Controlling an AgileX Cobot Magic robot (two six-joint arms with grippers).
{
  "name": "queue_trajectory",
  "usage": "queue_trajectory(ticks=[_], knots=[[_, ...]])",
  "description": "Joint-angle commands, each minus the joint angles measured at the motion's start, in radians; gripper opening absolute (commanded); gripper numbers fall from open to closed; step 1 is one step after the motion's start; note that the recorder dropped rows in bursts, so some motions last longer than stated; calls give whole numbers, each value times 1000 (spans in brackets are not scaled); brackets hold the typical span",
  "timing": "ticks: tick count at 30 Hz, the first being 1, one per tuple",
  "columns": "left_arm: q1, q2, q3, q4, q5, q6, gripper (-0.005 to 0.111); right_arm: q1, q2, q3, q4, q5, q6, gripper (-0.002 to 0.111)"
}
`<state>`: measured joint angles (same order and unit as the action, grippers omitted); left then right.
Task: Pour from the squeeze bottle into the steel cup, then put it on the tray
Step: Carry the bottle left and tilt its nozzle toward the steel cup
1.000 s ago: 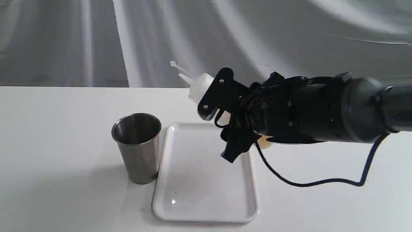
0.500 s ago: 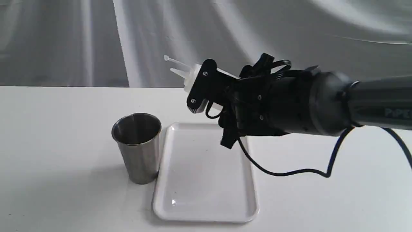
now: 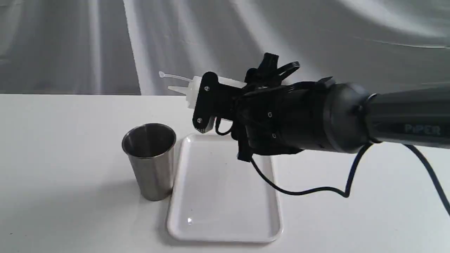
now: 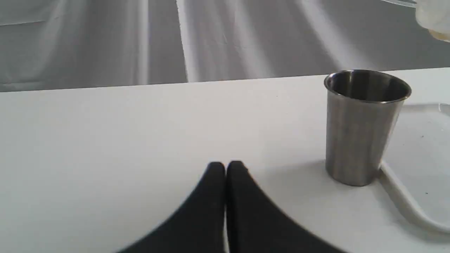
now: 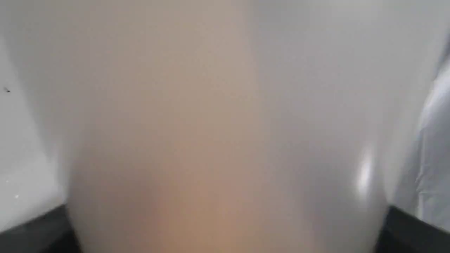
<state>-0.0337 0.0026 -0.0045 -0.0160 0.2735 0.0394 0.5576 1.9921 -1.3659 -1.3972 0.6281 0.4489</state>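
Observation:
The squeeze bottle (image 3: 192,90) lies roughly horizontal in the air, nozzle pointing left, with my right gripper (image 3: 207,102) shut on its body. Its nozzle tip sits up and to the right of the steel cup (image 3: 151,161), short of the cup's mouth. In the right wrist view the translucent bottle (image 5: 225,133) fills the picture, amber-tinted. The cup stands upright on the table, touching the left rim of the white tray (image 3: 225,228). My left gripper (image 4: 225,168) rests shut and empty well above the table, with the cup (image 4: 362,126) off to one side of it.
A white tabletop (image 3: 52,140) carries everything, with a grey draped cloth (image 3: 105,42) behind it. A black cable (image 3: 316,189) hangs from the right arm down over the tray's right side. The tray (image 4: 418,147) holds nothing.
My right gripper has carried the bottle up and leftward towards the cup, and tipped it from nozzle-up to about level. Cup, tray and left gripper have not moved.

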Motion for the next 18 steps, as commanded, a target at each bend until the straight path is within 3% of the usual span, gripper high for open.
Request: queue_trajectory(ticks=[1,18], knots=[[-5,-3,4,1,-8,-3,0,8,-11,-8,-53,1,-28,0],[-5,-3,4,1,-8,-6,0,52,83,-110,-82,65,-152,0]])
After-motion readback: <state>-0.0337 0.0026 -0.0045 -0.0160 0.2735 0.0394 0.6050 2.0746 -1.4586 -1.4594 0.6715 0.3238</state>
